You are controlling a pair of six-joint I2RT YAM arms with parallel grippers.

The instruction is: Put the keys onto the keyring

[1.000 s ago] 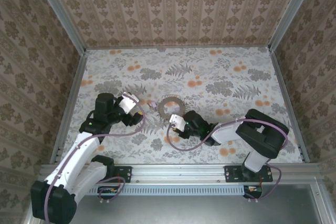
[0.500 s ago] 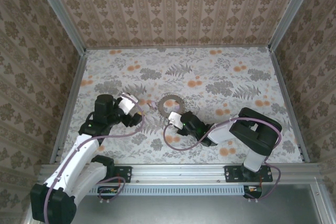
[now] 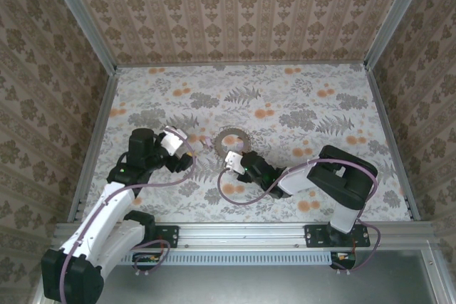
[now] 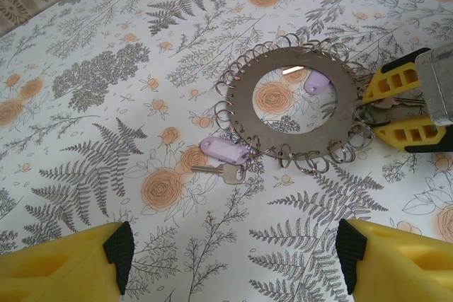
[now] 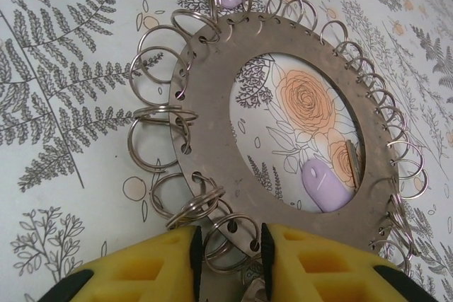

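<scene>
The keyring [image 4: 244, 111] is a flat grey hoop with several small split rings round its rim, lying on the floral table [image 3: 231, 135]. One key [image 4: 221, 172] with a lilac tag [image 4: 223, 152] lies at the hoop's near-left rim. Another lilac tag [image 5: 322, 183] lies inside the hoop. My right gripper [image 5: 228, 245] is at the hoop's edge [image 5: 205, 132], jaws a narrow gap apart, with a small split ring [image 5: 237, 235] and a metal key between the pads; whether they press on them I cannot tell. My left gripper [image 4: 233, 249] stands wide open over bare table, short of the hoop.
The table is walled by patterned panels on three sides, with metal rails along its left edge [image 3: 92, 147] and right edge [image 3: 388, 140]. Only my right gripper is close to the hoop. Free table lies beyond the hoop toward the back wall.
The right gripper has slid forward up to the keyring's edge. The left arm has stayed still.
</scene>
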